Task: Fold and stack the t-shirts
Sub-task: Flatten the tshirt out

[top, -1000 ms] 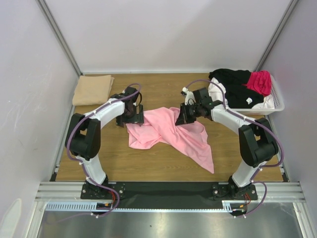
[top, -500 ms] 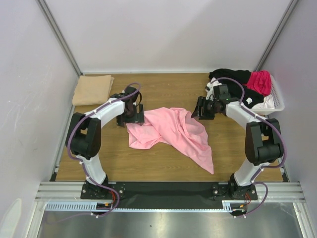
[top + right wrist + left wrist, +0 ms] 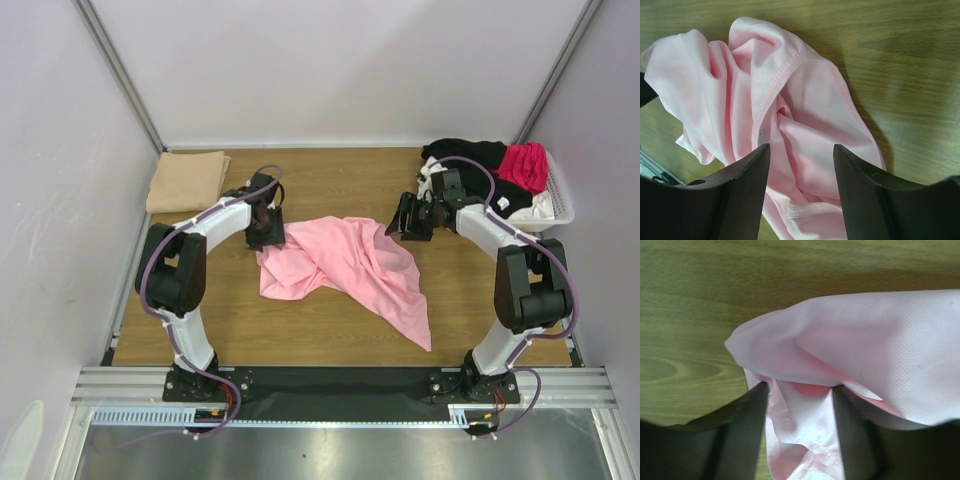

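A light pink t-shirt (image 3: pixel 345 262) lies crumpled in the middle of the wooden table. My left gripper (image 3: pixel 268 233) is at its far left corner. In the left wrist view its jaws (image 3: pixel 799 387) stand apart on either side of a fold of the pink cloth (image 3: pixel 865 340), which fills the gap. My right gripper (image 3: pixel 402 222) hangs open just beyond the shirt's far right edge, holding nothing; the right wrist view shows pink cloth (image 3: pixel 740 85) below its open gripper (image 3: pixel 801 147). A folded tan t-shirt (image 3: pixel 187 180) lies at the back left.
A white basket (image 3: pixel 562 205) at the back right holds a black shirt (image 3: pixel 470 160), a magenta one (image 3: pixel 525 163) and a white one (image 3: pixel 438 185). Metal frame posts and pale walls close in the table.
My right gripper has let go of the pink shirt and drawn back to the right, toward the basket. My left gripper's jaws have narrowed round the shirt's corner.
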`<action>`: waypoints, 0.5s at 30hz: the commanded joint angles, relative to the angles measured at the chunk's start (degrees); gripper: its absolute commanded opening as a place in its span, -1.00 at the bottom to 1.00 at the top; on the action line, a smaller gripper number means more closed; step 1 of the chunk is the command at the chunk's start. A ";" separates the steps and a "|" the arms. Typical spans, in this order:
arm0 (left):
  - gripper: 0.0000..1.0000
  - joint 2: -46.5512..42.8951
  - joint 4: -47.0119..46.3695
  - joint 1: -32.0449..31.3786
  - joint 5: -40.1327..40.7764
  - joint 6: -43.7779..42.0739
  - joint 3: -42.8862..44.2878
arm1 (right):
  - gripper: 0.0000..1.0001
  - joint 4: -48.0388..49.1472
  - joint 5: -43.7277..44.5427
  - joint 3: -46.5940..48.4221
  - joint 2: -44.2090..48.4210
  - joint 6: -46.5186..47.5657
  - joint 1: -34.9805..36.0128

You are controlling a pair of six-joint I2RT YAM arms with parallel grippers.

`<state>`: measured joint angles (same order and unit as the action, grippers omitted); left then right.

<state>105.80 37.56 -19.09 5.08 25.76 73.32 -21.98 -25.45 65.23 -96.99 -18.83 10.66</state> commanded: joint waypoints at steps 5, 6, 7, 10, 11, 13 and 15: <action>-0.51 -2.08 -4.25 1.69 -0.87 -0.18 0.07 | 0.16 1.94 -1.71 5.34 -3.20 -1.65 0.77; -0.98 -3.22 -3.73 1.95 -0.60 -0.18 0.24 | 0.16 1.76 -1.71 5.69 -3.47 -1.65 0.86; -0.99 -3.93 -3.11 2.56 -0.16 -0.10 0.59 | 0.15 1.50 -1.62 6.13 -4.08 -1.56 1.03; -0.99 -6.64 -0.22 4.49 0.98 -1.85 3.57 | 0.15 1.41 -1.53 7.80 -5.13 -1.47 1.39; -0.99 -7.44 0.75 5.02 2.37 -2.81 5.67 | 0.14 1.41 -1.62 8.15 -5.49 -1.39 1.39; -0.99 -8.76 3.12 6.69 4.14 -3.78 7.88 | 0.12 1.41 -1.70 9.47 -6.19 -1.39 1.74; -0.99 -10.78 4.62 7.92 5.90 -4.84 10.70 | 0.08 1.41 -1.97 10.70 -7.33 -1.47 1.91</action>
<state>101.62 39.90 -13.52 6.76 23.62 78.24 -21.61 -26.44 72.49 -103.00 -19.94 12.10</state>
